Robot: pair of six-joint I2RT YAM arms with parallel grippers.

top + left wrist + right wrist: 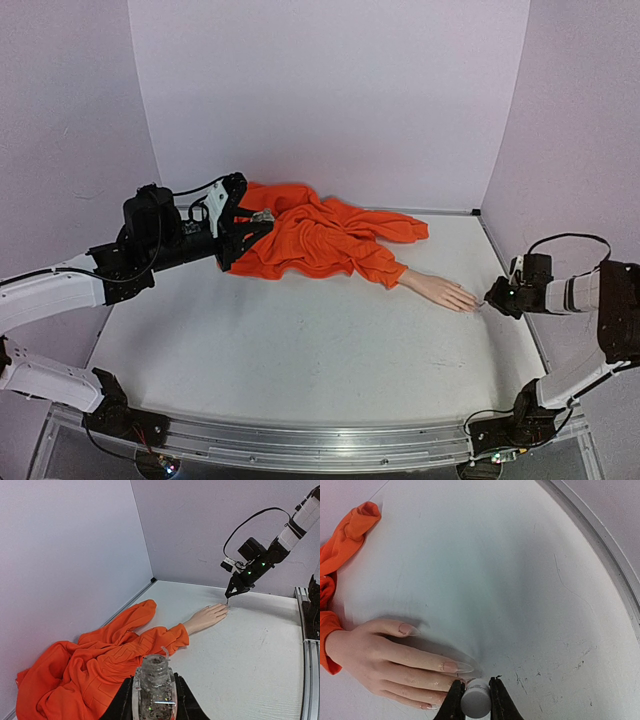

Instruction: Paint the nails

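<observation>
The pale mannequin hand [440,291] lies flat on the table, coming out of an orange sleeve [330,242]. In the right wrist view its long nails [455,667] point right. My right gripper [476,702] is shut on a white cap [476,699], held right at the tip of a middle finger; any brush below the cap is hidden. The right gripper also shows in the top view [492,298] and in the left wrist view [229,596]. My left gripper [154,700] is shut on a small clear uncapped bottle [154,680] with glittery contents, held above the orange garment at the far left [245,225].
The orange garment [85,675] is bunched along the back left by the lilac walls. A metal rail [300,445] runs along the near table edge. The table's right edge strip [600,545] lies just beyond the hand.
</observation>
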